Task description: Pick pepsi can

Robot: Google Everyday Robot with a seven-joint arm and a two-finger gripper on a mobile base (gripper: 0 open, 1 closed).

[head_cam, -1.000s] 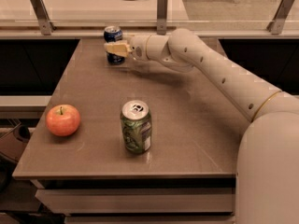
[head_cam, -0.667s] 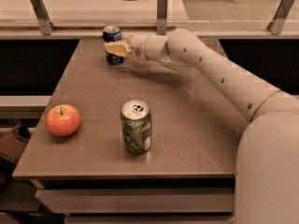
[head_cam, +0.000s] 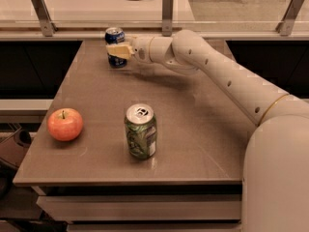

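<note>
At the far edge of the table [head_cam: 96, 91], the pepsi can [head_cam: 114, 35] is seen upright, its long axis vertical. It is met at mid-height by the gripper [head_cam: 117, 51], which is brought in level and laid across its side. Whether a hold has been closed cannot be told; the can's middle band is hidden. Green can [head_cam: 141, 132] and apple [head_cam: 64, 124] are set well apart, nearer the front.

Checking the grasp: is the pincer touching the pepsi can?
Cannot tell. The camera view shows the pincer, at the far end of the table, overlapping the pepsi can, hiding any gap.
</note>
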